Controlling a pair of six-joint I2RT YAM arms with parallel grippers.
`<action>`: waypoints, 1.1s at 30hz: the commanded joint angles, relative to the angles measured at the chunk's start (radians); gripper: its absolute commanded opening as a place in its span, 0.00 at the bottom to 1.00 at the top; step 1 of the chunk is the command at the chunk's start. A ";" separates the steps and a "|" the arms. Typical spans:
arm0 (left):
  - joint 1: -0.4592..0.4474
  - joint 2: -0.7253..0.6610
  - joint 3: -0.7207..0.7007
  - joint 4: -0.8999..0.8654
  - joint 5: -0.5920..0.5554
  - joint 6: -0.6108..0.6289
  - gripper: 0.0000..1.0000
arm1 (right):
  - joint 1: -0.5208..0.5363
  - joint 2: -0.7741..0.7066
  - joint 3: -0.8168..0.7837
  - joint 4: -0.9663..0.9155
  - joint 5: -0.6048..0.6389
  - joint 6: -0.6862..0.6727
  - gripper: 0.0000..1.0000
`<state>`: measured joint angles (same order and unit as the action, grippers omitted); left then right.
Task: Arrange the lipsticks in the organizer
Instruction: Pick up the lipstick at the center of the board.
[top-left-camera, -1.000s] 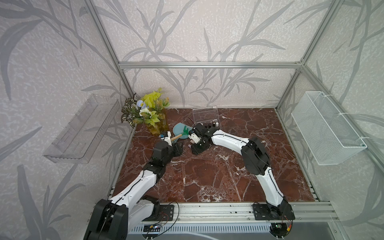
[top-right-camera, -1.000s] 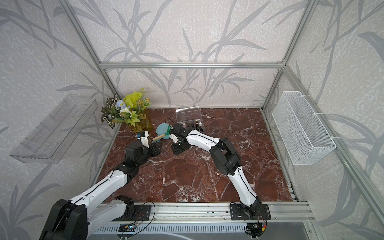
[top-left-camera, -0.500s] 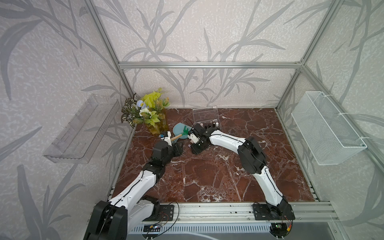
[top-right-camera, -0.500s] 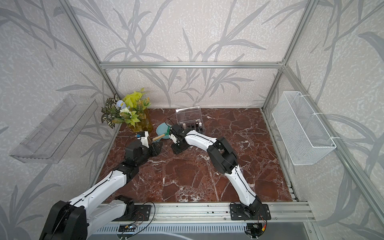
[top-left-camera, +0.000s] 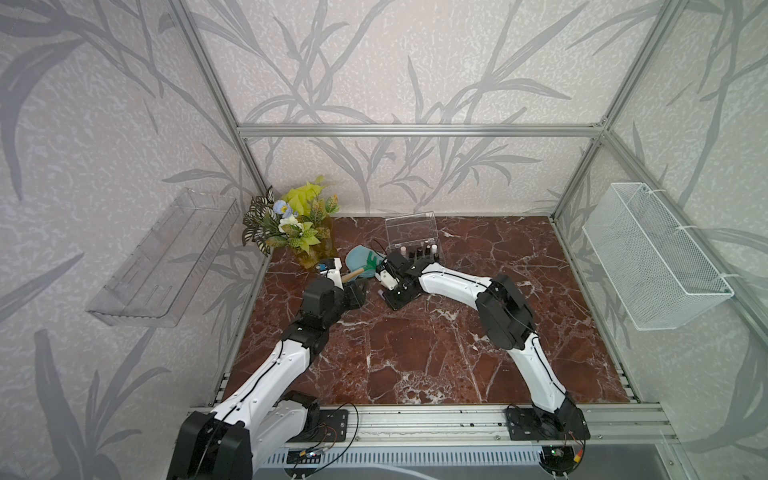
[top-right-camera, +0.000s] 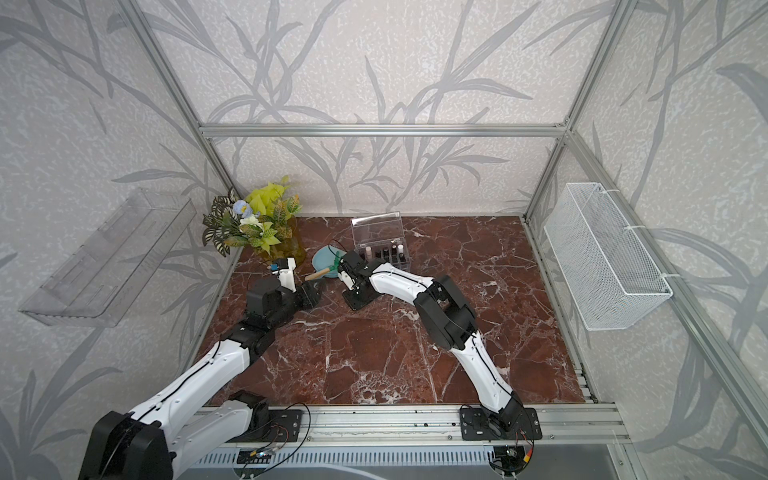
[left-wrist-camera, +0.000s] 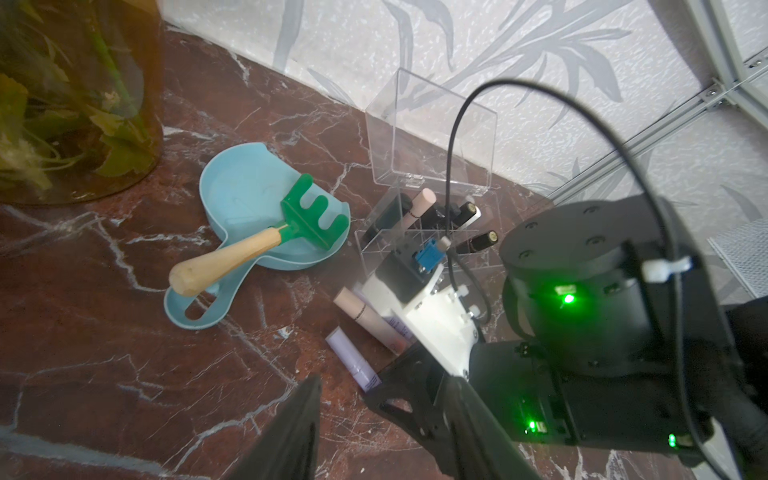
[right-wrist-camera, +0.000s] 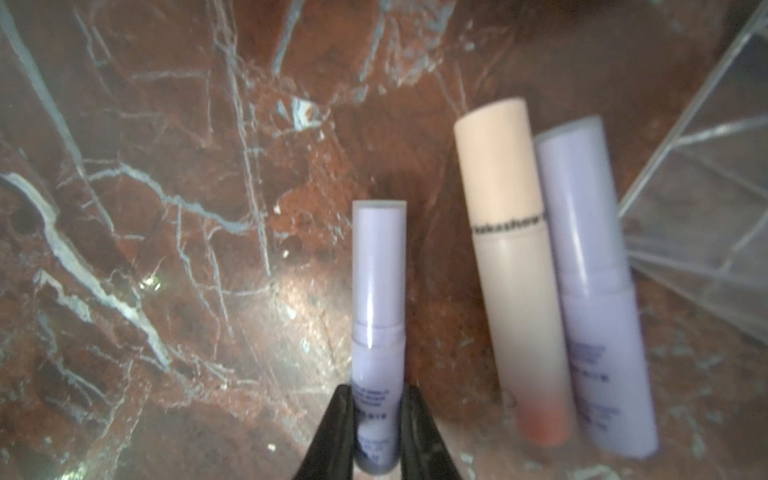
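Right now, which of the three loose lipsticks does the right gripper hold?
The lone lilac lipstick, clamped in the right gripper; the pale pink lipstick and second lilac lipstick lie together, untouched.

The red-brown marble desk (top-left-camera: 415, 353) carries an amber glass vase (left-wrist-camera: 104, 124) of artificial leaves and flowers (top-left-camera: 291, 224) in its eleven o'clock corner. Just beside it, toward twelve o'clock, lies a pale blue scoop (left-wrist-camera: 245, 187). A toy rake (left-wrist-camera: 307, 216) rests in the scoop, green head in the bowl, wooden grip lying out along the scoop's handle. A clear plastic tray (top-left-camera: 162, 257) hangs on the wall at nine o'clock, and a white wire basket (top-left-camera: 652, 257) hangs on the wall at three o'clock.
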<state>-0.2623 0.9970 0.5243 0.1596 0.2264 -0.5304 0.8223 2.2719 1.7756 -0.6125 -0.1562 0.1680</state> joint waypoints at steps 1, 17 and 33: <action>0.005 -0.016 0.081 -0.020 0.111 0.010 0.62 | 0.007 -0.157 -0.084 0.043 0.001 0.012 0.14; 0.009 0.076 0.240 0.095 0.564 -0.160 0.86 | 0.006 -0.680 -0.348 0.085 0.020 0.043 0.14; 0.006 0.164 0.242 0.226 0.703 -0.283 0.53 | 0.006 -0.787 -0.388 0.145 -0.102 0.071 0.14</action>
<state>-0.2581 1.1542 0.7364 0.3523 0.8921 -0.8074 0.8227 1.5375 1.3922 -0.5037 -0.2237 0.2302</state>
